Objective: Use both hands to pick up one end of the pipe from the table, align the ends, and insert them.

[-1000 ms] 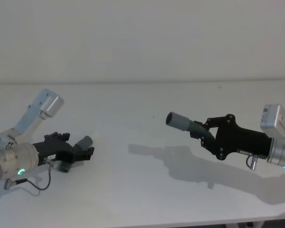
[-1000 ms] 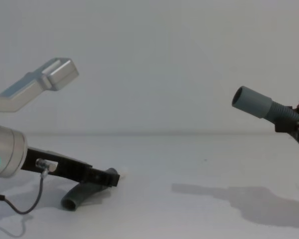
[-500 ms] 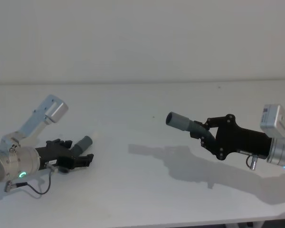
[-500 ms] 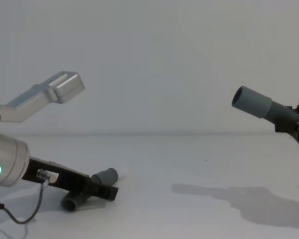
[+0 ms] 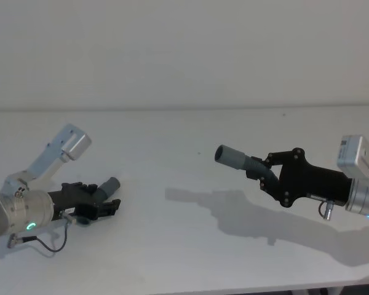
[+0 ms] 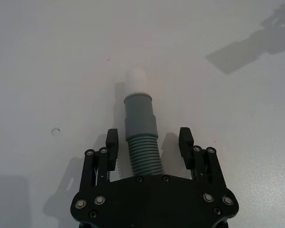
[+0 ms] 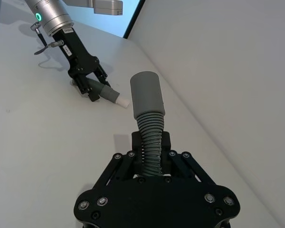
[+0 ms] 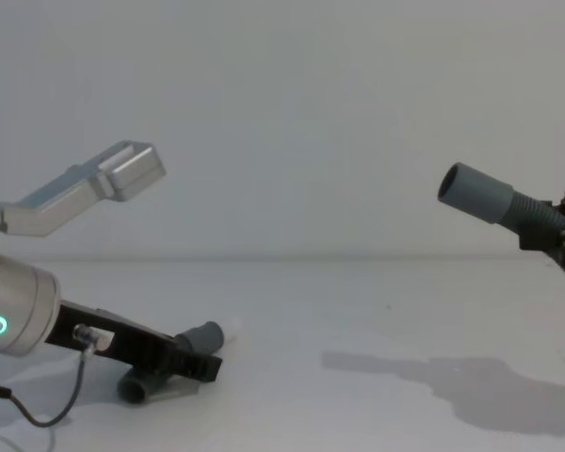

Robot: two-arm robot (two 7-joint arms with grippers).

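Table: white matte, one hose piece down on it.
Table [image 5: 172, 141] runs the full width of the head view and meets the wall at the back. The hose piece [image 5: 106, 187] lies at the left, near the front: ribbed grey body, smooth cuff [image 6: 140, 116], white tip [image 6: 137, 80] aimed away and toward the middle. Its ribbed part sits between the left gripper's [image 6: 148, 137] spread fingers, with a gap on each side. A soft shadow [image 5: 252, 215] covers the right half.

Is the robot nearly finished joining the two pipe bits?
Not yet. Done: the right gripper holds the hollow-mouthed piece up in the air. In hand: the open left gripper straddles the white-tipped piece low at the table. Left: grip and lift it, line up the ends, push them together.
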